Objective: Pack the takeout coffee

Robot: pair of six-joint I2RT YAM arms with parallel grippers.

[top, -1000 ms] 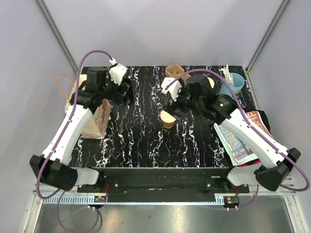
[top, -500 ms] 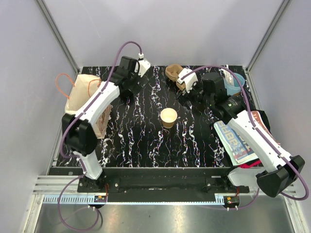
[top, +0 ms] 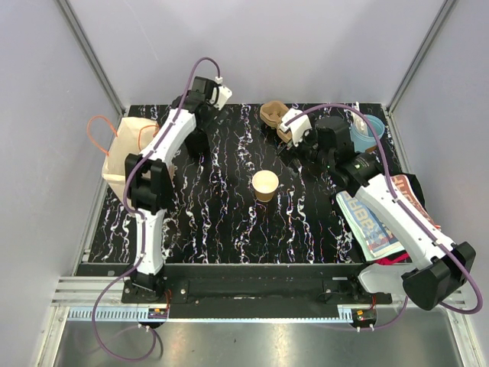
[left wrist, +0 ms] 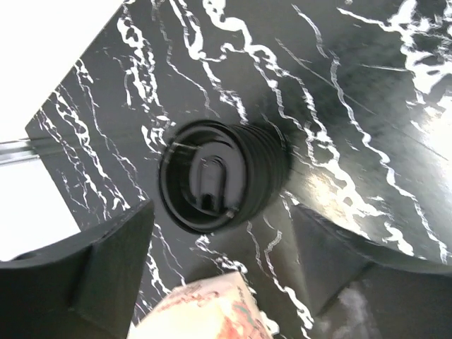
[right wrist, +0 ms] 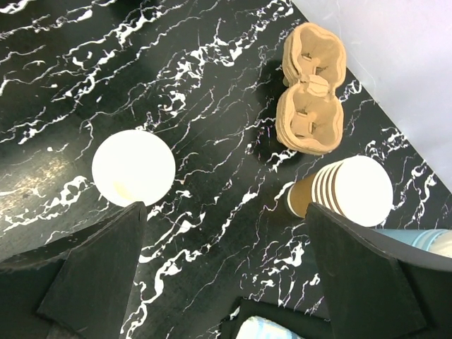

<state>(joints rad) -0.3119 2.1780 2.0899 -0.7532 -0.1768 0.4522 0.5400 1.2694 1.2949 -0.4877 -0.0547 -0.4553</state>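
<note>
The paper cup [top: 265,185] stands upright and lidless in the middle of the bench [top: 214,229]. The stack of black lids [left wrist: 219,176] stands upright near the far-left corner. It is directly under the left gripper [left wrist: 224,210], whose fingers are spread wide to either side with nothing in them. The stack's length runs up and down. The right gripper [right wrist: 224,208], also spread and carrying nothing, hovers toward the far-right corner beside the nested cups [right wrist: 353,191]. So I reckon the left arm takes a lid, while the right arm is nearer the cup.
</note>
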